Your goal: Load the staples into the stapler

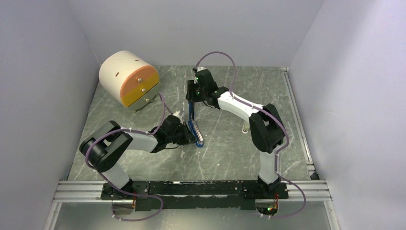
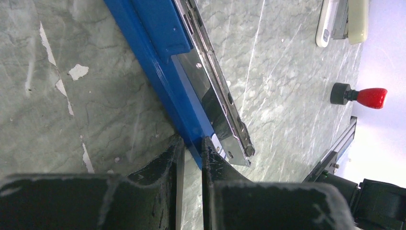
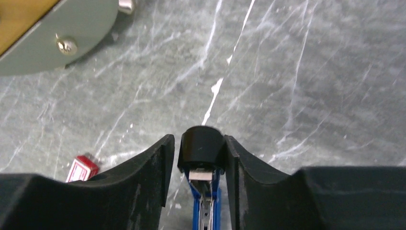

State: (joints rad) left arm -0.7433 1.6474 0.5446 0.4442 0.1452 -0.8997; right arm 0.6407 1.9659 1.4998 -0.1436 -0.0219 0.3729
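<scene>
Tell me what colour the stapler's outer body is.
The stapler is bright blue, clearest in the left wrist view.

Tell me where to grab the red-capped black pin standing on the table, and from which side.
Take the pin by its red cap, coming straight down and closing across the cap. It stands upright on the table, so the cap's two flanks are free, and the cap looks longer and fuller than the thin neck above the black disc.

Plain pale-grey walls (image 1: pixel 43 72) enclose a grey-green marbled tabletop (image 1: pixel 230 158) under soft, even light.
</scene>
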